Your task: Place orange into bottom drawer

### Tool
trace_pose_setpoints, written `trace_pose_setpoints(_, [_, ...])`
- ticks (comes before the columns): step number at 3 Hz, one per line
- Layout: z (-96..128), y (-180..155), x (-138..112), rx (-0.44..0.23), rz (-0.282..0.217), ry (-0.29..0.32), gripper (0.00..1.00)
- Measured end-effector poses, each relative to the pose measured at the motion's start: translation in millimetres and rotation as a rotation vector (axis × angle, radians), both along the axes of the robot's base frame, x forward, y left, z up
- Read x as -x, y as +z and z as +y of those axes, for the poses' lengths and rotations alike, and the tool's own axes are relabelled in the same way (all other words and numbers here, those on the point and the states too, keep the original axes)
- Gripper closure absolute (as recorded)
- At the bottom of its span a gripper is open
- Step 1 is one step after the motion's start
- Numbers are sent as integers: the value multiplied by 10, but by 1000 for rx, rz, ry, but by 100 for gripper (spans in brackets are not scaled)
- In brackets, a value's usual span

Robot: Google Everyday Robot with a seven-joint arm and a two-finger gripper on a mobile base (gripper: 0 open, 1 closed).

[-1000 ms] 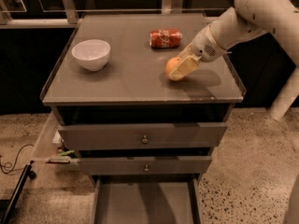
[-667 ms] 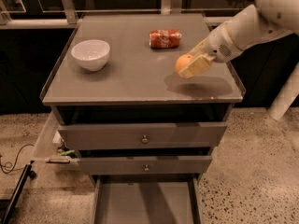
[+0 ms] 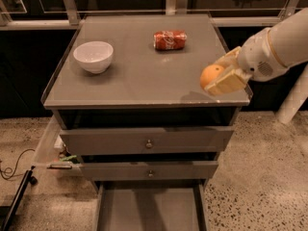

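My gripper (image 3: pixel 219 77) is shut on the orange (image 3: pixel 210 74), a small round fruit, and holds it in the air above the front right corner of the grey cabinet's top (image 3: pixel 139 76). The arm reaches in from the right. The bottom drawer (image 3: pixel 148 210) is pulled out at the foot of the cabinet, a wide shallow grey box with nothing showing on its floor. It lies well below and to the left of the gripper.
A white bowl (image 3: pixel 93 56) stands on the cabinet top at the left. A red soda can (image 3: pixel 170 39) lies on its side at the back. The two upper drawers (image 3: pixel 148 142) with round knobs are shut. A clear bin (image 3: pixel 50 149) and a cable (image 3: pixel 12 170) lie at the left.
The gripper has lifted the orange off the cabinet top and carried it right and toward the front edge.
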State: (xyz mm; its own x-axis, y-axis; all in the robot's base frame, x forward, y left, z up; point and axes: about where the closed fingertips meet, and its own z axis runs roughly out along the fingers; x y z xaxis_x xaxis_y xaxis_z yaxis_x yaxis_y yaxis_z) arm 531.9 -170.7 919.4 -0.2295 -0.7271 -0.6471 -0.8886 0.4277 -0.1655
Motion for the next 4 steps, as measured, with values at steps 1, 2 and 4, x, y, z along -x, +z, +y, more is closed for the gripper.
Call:
trace_pose_setpoints(1, [-86,-212,437,77,-5,-27,100])
trace_pose_setpoints(2, [-132,-742,718,99,18,-60,100])
trace_pose_setpoints(4, [-152,-1325,883,80,31,-70,100])
